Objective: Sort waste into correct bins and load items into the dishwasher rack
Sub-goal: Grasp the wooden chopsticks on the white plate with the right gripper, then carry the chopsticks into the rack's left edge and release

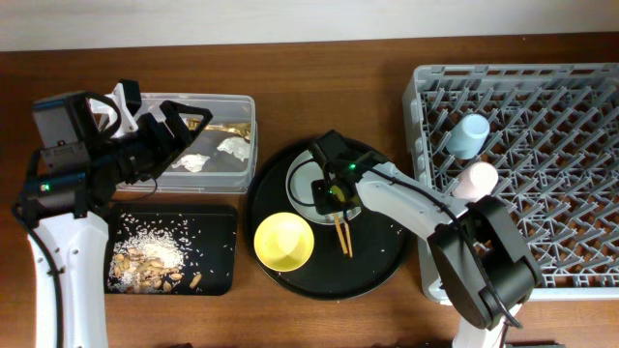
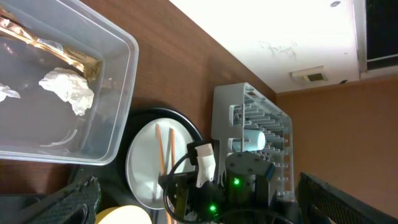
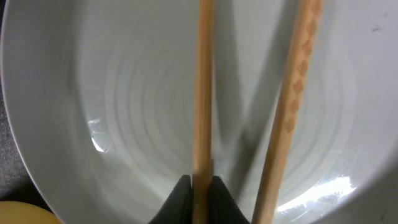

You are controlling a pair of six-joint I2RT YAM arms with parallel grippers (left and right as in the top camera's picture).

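So the wooden chopsticks (image 3: 202, 93) are plain light wood. One has a faint diamond pattern down its side. They're lying across the pale round plate (image 3: 124, 93), which sits at the far side of the round black tray (image 1: 377, 266) in the middle of the tabletop. A yellow bowl (image 1: 282, 240) is just beside the plate on the near-left.

The right arm reaches in from the near right with its forearm angled over the tray. The right hand (image 3: 199, 186) is down on the plate, black tips pinched together on the left stick. The other stick lies loose just to the right.

The left arm comes up the left edge. The left hand (image 1: 179, 135) is above the left end of the clear tub (image 1: 242, 101) with its fingers spread wide apart, gripping nothing.

In the tub are a gold foil wrapper (image 2: 62, 56) and white tissue wads (image 2: 68, 87). The black rectangular tray (image 1: 218, 217) nearer the front has beige scraps (image 1: 145, 261). The grey rack (image 1: 542, 193) on the right has a blue cup (image 1: 467, 135) and a pink cup (image 1: 476, 179).
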